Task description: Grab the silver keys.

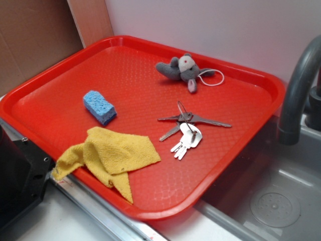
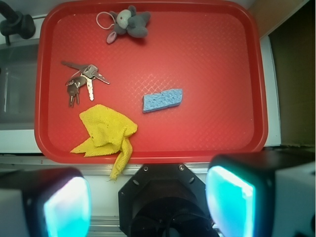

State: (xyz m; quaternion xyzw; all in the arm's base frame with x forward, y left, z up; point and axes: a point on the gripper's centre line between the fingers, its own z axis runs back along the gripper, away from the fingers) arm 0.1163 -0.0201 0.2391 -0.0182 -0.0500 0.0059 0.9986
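The silver keys lie flat on the red tray, right of its middle: long dull grey ones fanned out, short shiny ones toward the front. In the wrist view the keys lie at the tray's left side. My gripper is open and empty, its two cyan-padded fingers wide apart. It hangs high above the tray's near edge, far from the keys. The gripper does not show in the exterior view.
A grey plush mouse with a white cord, a blue sponge and a yellow cloth also lie on the tray. A grey faucet and a sink stand to the right. A black robot base sits below the gripper.
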